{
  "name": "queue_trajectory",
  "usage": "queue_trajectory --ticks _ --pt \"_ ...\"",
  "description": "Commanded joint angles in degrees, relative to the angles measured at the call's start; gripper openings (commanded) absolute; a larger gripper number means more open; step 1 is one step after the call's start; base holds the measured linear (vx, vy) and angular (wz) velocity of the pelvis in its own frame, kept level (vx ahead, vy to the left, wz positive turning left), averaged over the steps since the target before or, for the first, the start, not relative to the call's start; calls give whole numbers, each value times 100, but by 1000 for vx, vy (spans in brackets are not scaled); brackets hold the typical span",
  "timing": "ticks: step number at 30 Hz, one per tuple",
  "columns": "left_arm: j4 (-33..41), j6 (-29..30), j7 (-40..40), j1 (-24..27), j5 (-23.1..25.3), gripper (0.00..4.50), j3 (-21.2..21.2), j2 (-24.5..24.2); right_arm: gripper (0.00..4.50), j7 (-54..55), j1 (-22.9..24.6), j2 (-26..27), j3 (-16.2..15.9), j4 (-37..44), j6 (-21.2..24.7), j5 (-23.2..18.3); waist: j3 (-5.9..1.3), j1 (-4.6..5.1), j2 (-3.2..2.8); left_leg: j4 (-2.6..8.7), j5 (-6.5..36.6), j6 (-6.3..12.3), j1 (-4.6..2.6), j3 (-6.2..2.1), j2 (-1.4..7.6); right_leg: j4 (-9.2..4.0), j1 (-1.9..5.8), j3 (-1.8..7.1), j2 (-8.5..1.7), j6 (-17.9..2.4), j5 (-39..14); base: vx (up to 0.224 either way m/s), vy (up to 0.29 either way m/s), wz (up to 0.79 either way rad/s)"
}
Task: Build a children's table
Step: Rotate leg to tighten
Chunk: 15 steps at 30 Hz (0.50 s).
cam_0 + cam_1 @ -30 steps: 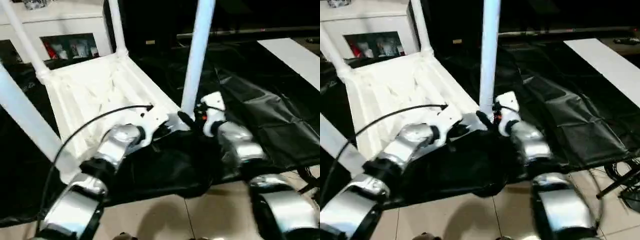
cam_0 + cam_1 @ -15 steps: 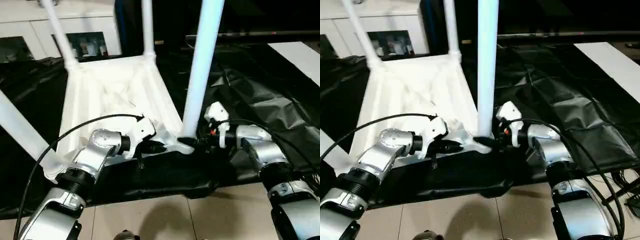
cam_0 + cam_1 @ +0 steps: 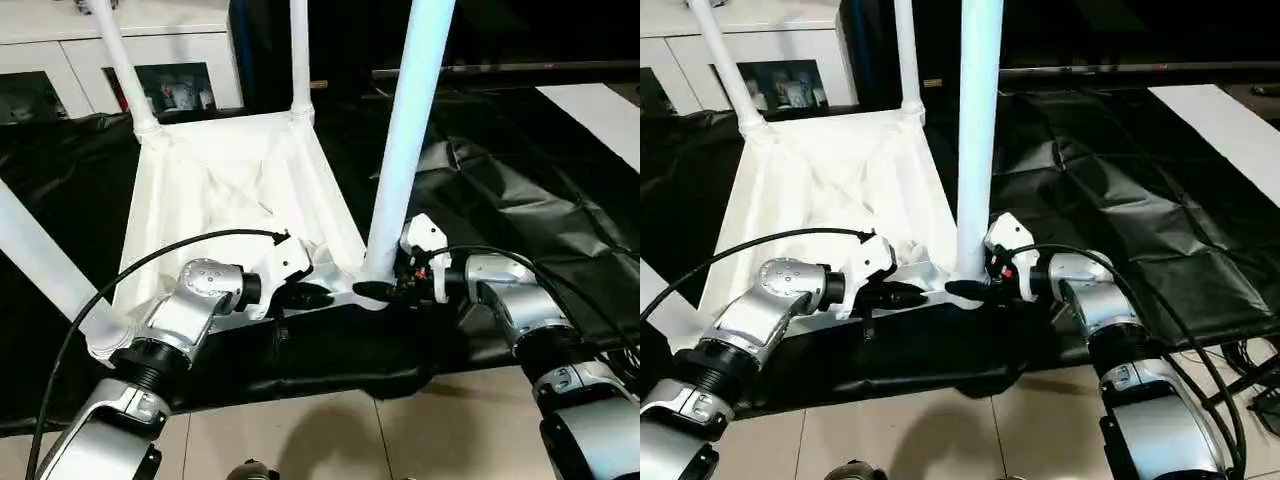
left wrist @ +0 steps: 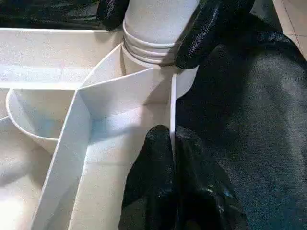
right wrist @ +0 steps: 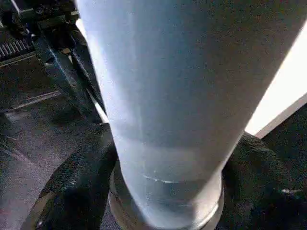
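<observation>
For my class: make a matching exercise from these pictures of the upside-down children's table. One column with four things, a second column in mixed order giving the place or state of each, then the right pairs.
Things
1. left gripper
2. right gripper
3. near right leg
4. black sheet

Places or states
A. stands upright in a corner socket of the tabletop
B. fingers on either side of the foot of a leg
C. spread under the tabletop
D. shut on the tabletop's thin edge wall

Pairs: 1-D, 2-B, 3-A, 4-C
</observation>
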State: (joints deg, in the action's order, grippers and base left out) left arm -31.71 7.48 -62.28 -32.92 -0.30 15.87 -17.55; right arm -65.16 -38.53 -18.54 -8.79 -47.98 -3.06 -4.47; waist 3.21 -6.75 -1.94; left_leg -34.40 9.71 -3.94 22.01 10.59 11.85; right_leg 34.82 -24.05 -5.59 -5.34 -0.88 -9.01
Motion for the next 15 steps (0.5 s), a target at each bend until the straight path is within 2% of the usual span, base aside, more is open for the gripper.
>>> queue_trajectory --ticks 1,7,8,9,10,12,13,14,15 --pt "287 -23 -113 25 -269 0 -92 66 292 6 -29 37 80 5 -63 -43 -433 3 135 380 1136 429 -68 -34 152 -407 331 271 -333 -1133 -1685 0 0 0" --pt "340 143 -244 77 -287 0 -63 -2 269 77 32 97 164 5 -46 -132 -440 16 114 375 1072 455 -65 -33 153 -390 334 271 -325 -1190 -1540 0 0 0" --pt "304 139 -187 66 -261 0 -69 5 268 185 17 117 191 -47 -31 -127 -441 16 93 374 1090 446 -69 -35 150 -387 333 270 -323 -1200 -1541 0 0 0" --pt "195 130 -19 33 -184 0 -88 24 267 503 -25 177 272 -197 11 -112 -438 28 97 377 1104 434 -70 -32 150 -396 325 273 -321 -1204 -1550 0 0 0" --pt "-383 -185 1046 -218 205 0 -215 192 267 1659 -177 344 471 -698 115 19 -412 69 90 396 1205 364 -75 -38 135 -428 304 272 -315 -1179 -1703 0 0 0" --pt "-958 -223 2064 -554 372 0 -427 445 267 3051 -332 573 803 -1155 382 -27 -400 116 109 418 1439 158 -106 -58 120 -467 312 262 -318 -1043 -2138 0 0 0" --pt "-958 -223 2064 -554 372 0 -427 445 266 3051 -332 573 803 -1155 382 -27 -392 133 107 414 1467 105 -108 -56 96 -492 302 257 -307 -988 -2263 0 0 0" --pt "-1259 -106 2599 -771 439 0 -492 639 266 3976 -411 774 1028 -1352 509 -103 -401 159 119 414 1537 55 -124 -62 92 -529 310 252 -335 -890 -2456 0 0 0" --pt "-1259 -106 2599 -771 439 0 -492 639 266 3976 -411 774 1028 -1352 509 -103 -397 162 115 407 1535 65 -126 -54 88 -541 296 258 -339 -868 -2477 0 0 0"
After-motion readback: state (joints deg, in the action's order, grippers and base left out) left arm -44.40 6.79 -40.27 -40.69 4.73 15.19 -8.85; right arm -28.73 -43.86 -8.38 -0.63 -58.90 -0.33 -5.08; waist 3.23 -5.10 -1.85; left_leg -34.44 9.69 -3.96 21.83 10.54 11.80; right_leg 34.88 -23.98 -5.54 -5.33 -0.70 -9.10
